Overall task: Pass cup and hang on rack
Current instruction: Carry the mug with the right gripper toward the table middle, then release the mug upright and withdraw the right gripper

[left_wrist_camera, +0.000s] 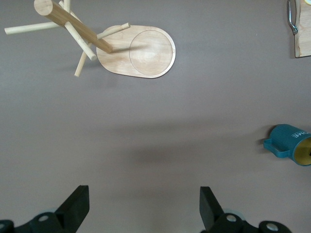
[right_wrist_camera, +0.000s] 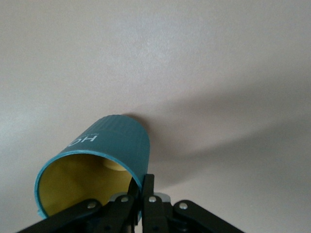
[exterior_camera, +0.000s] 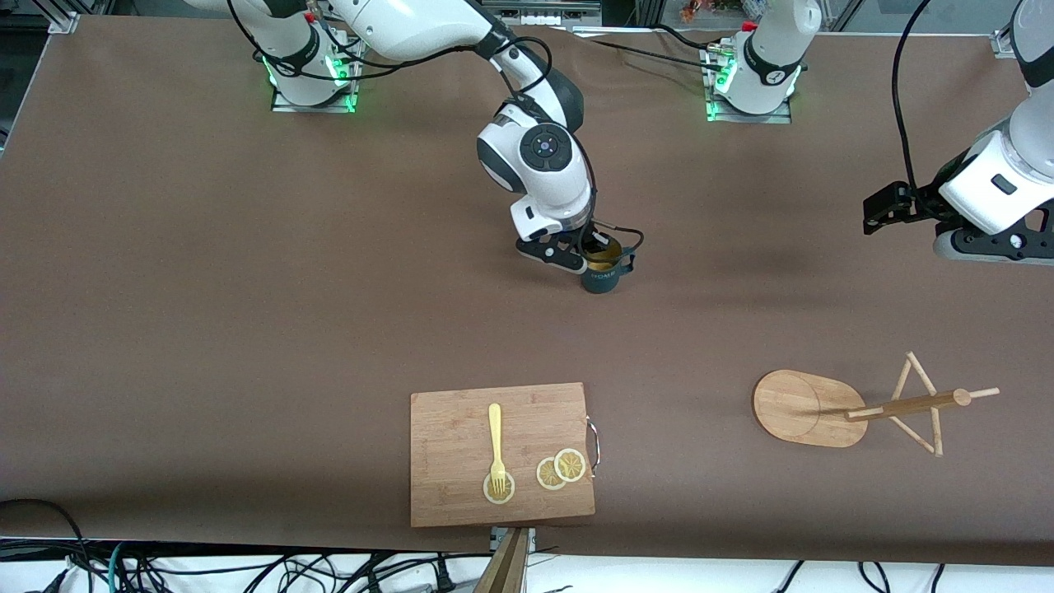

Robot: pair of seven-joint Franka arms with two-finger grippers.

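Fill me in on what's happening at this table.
The right gripper is shut on the rim of the cup, which is upright at the middle of the table. The left gripper waits open in the air over its own end of the table. The rack stands bare nearer the front camera, toward the left arm's end. No handover has happened yet. A cutting board with a fork and lemon slices sits untouched.
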